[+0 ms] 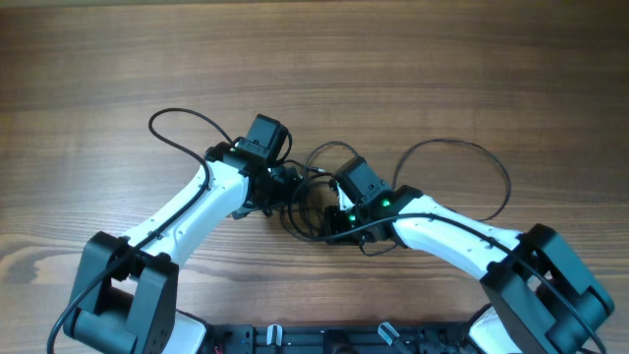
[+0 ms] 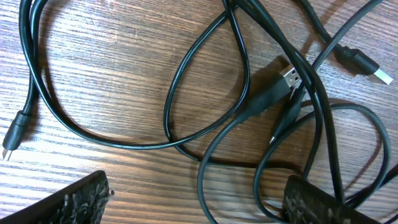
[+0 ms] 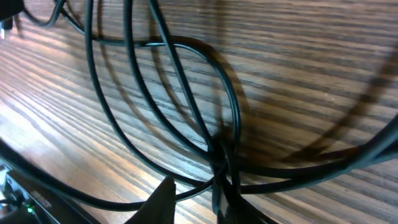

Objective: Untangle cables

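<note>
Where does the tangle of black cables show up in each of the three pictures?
Overhead: cables at centre, loops spreading left and right.
Left wrist: cables filling the frame, plugs showing.
Right wrist: cables crossing at lower centre.
Shared landmark: the wooden table beneath.

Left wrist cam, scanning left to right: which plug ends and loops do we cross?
small plug at the left edge → cable loop → USB-A plug → silver-tipped plug near the right edge
</note>
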### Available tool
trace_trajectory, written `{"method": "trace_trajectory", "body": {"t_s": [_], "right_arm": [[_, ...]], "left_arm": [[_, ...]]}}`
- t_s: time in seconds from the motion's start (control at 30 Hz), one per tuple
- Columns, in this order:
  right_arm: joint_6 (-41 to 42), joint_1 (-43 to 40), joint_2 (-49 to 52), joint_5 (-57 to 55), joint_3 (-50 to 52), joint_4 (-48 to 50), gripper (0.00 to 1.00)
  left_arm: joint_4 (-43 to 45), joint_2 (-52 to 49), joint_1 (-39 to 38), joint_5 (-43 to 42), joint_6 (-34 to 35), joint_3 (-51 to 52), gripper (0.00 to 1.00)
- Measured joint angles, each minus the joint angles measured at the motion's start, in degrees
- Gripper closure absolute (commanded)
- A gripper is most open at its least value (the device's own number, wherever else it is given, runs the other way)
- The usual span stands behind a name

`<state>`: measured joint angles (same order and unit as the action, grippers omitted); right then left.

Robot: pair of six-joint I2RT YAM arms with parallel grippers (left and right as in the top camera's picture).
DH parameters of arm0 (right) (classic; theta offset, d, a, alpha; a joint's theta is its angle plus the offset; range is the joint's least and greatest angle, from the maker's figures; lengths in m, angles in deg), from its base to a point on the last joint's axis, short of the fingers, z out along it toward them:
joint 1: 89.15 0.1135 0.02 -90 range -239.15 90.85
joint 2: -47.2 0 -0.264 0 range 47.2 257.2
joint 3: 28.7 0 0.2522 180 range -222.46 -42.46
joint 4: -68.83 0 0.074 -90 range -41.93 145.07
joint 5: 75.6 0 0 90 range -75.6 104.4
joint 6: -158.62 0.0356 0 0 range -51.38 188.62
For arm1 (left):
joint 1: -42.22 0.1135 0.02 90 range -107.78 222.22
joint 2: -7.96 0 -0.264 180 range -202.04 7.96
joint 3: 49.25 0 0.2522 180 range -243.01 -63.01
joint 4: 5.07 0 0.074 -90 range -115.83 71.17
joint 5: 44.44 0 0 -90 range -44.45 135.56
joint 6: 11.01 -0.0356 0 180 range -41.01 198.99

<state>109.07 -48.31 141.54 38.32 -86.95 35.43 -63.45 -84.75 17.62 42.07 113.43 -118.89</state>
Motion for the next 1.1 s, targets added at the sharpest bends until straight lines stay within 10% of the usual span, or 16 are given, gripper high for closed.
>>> {"method": "trace_trajectory", "body": {"t_s": [1.1], "right_arm": [[-6.3,-3.4,0.2,2.6,-1.7,-3.5,0.77]], "left_arm": [[0.7,0.0,0.0,-0.9,0.0,0.0,0.09]]}}
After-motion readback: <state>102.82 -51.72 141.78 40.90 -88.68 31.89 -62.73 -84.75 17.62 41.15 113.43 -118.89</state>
